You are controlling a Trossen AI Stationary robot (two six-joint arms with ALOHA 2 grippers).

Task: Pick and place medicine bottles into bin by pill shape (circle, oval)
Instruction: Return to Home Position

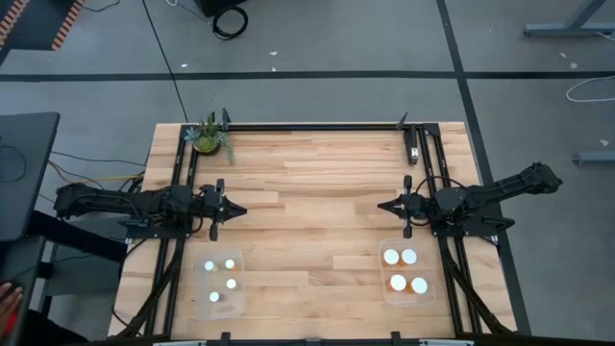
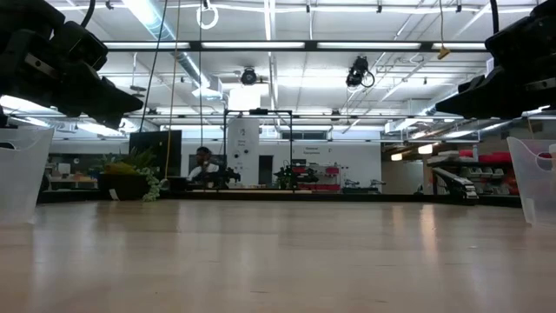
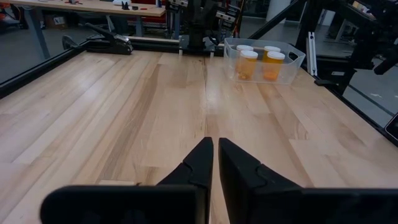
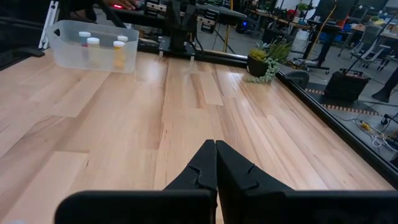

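Observation:
Several small whitish bottles stand in a clear bin [image 1: 222, 282] at the table's near left; it also shows in the right wrist view [image 4: 93, 46]. Several larger orange bottles with white caps stand in a clear bin [image 1: 405, 271] at the near right, also seen in the left wrist view [image 3: 263, 59]. My left gripper [image 1: 240, 210] is shut and empty above the table's left side. My right gripper [image 1: 381, 205] is shut and empty above the right side. The two point at each other across the bare middle.
A green potted plant [image 1: 209, 137] stands at the table's far left corner. Black rails [image 1: 317, 126] run along the far edge and both sides. A person sits in the room beyond the table [image 2: 203, 165]. The wooden table top [image 1: 317, 221] lies between the grippers.

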